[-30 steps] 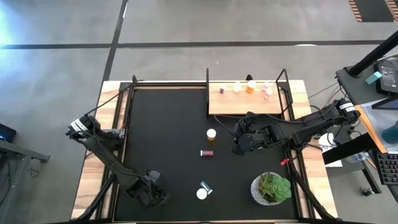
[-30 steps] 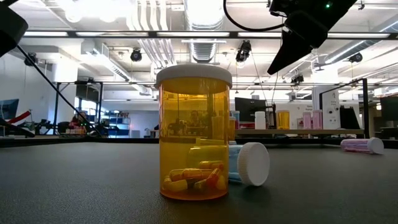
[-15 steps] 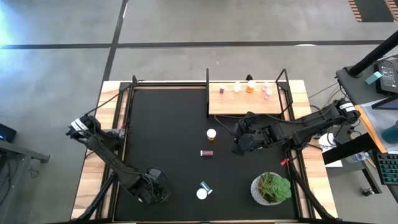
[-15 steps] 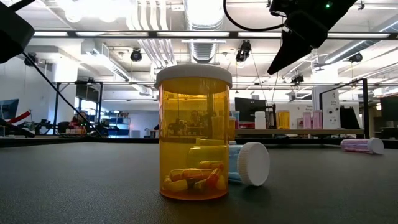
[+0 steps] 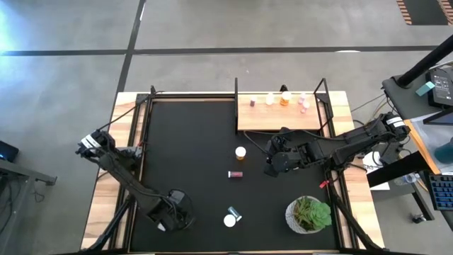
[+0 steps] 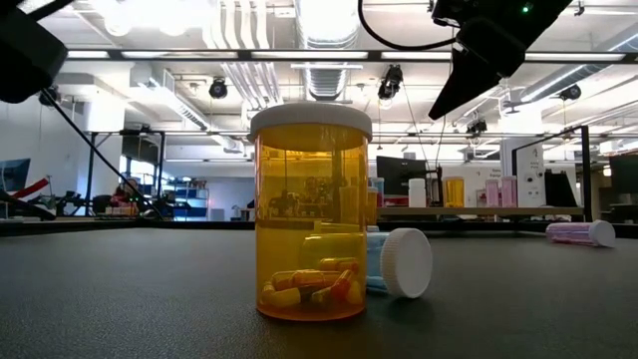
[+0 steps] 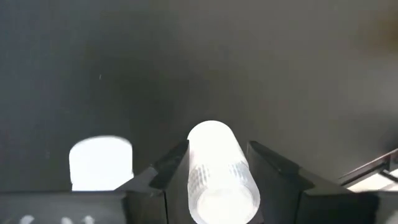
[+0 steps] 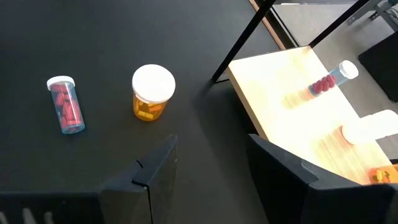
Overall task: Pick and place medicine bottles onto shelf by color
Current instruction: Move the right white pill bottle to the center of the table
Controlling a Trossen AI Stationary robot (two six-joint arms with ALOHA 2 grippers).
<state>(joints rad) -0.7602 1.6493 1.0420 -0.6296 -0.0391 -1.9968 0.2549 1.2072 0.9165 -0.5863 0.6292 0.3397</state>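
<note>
Left gripper (image 5: pixel 172 218) sat low over the black mat (image 5: pixel 184 156) near the table's front edge, its two fingers (image 7: pixel 166 173) closed against the sides of a white bottle (image 7: pixel 219 174), which filled the gap between them in the left wrist view. A second white object (image 7: pixel 101 163), blurred, showed just beside that bottle; what it was could not be told.

Right gripper (image 5: pixel 273 161) hung above the mat just in front of the shelf (image 5: pixel 279 117), fingers (image 8: pixel 283 171) parted with nothing between them.

On the mat between the two arms: an orange bottle (image 5: pixel 241 152) stood upright with its white cap on; a red-filled bottle (image 5: pixel 235 174) lay on its side near it; a bottle with a white cap (image 5: pixel 231 217) lay on its side further toward the front, right of the left gripper.

On the light-wood shelf, several bottles were set along the back edge, among them an orange one (image 5: pixel 284 98) and a pink one (image 5: pixel 304 105). A potted plant (image 5: pixel 309 214) stood at the mat's front right corner.
</note>
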